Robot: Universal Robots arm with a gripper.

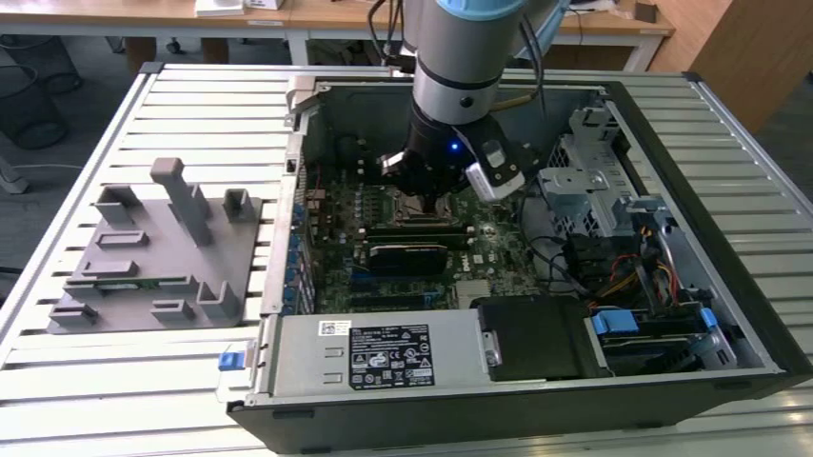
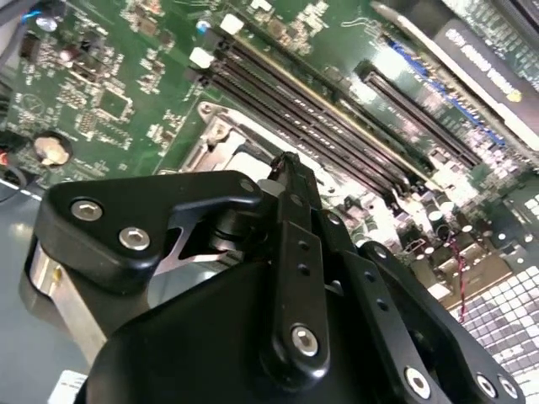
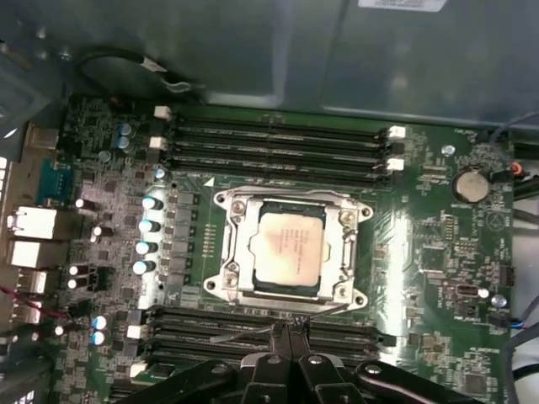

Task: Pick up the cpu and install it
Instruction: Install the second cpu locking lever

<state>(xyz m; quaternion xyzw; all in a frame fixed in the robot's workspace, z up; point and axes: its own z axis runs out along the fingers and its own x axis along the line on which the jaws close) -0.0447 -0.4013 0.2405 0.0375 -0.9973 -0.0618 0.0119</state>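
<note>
Black claw (image 3: 289,337) fingers sit pressed together, holding nothing, just beside the socket where your cpu (image 3: 289,247) already lies, apparently seated. Watch it: any sideways drift could scrape the memory slots (image 3: 278,135) or unseat the chip.

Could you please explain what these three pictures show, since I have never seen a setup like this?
A robot arm reaches down into an open computer case lying on a slatted table. The exterior view looks at the whole scene from off the arm; both wrist views come from cameras riding on the arm. Its pincer, fingers together and holding nothing, sits just above the green motherboard. The cpu, a shiny silver square, already lies in its socket, beside the pincer's tip in the first wrist view. On the exterior view's left stands a grey plastic fixture.
</note>
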